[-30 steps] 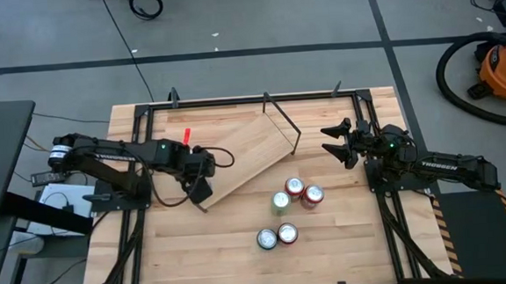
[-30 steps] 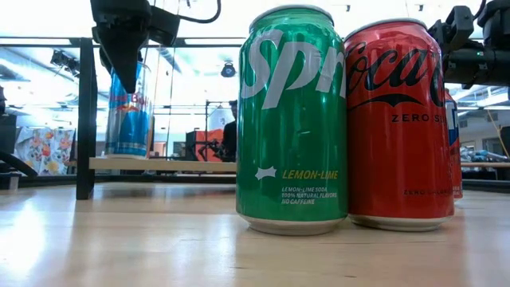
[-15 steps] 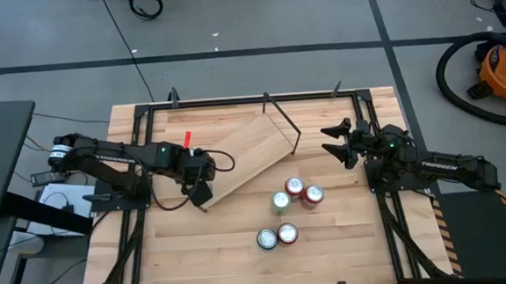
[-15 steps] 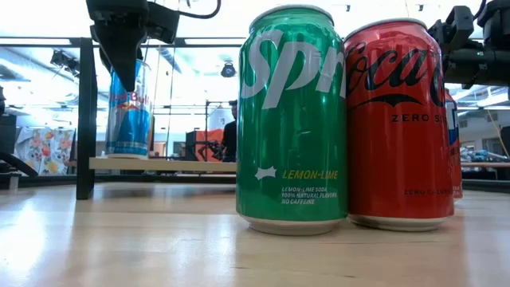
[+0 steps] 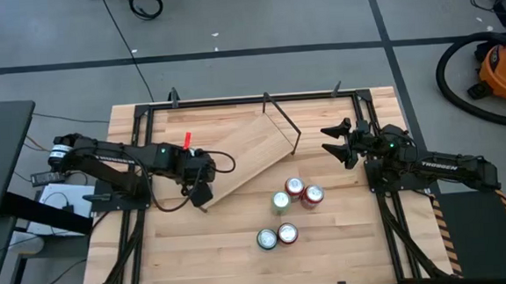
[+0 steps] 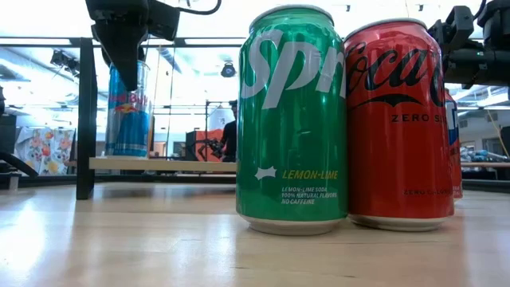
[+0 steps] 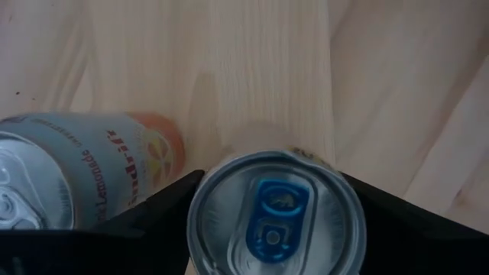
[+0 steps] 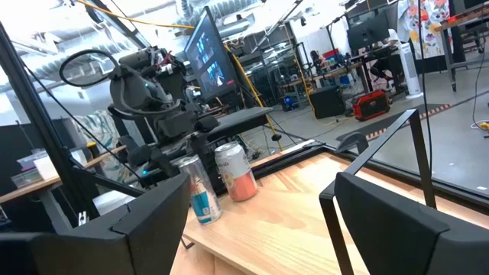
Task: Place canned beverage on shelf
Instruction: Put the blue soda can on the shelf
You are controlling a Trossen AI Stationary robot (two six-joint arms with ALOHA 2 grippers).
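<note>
A blue and silver can (image 6: 127,112) stands on the shelf (image 6: 163,164), a light wood plank lying slantwise on the table (image 5: 249,155), near its left end. My left gripper (image 6: 123,48) is above the can, part open around it; the can's top shows between the fingers in the left wrist view (image 7: 275,218). An orange and silver can (image 7: 84,164) stands beside it on the shelf and also shows in the right wrist view (image 8: 237,174). My right gripper (image 5: 335,142) is open and empty at the table's right side. My left gripper has the blue can's upper wall just below its rim (image 7: 200,200) loosely between its two fingers, one on each side. The fingers (image 6: 127,76) come from above, pointing down. The can stands upright with its bottom (image 6: 127,154) on the shelf.
Several cans stand on the table near the middle: a green one (image 5: 281,201), two red ones (image 5: 303,192) and two more nearer the front (image 5: 277,236). Black rod brackets (image 5: 283,122) rise at the shelf's far end. A black frame (image 5: 259,97) borders the tabletop.
My left gripper has stayed in place and opened slightly, letting go of the blue can. The can has stayed on the shelf and stands a little straighter than before.
</note>
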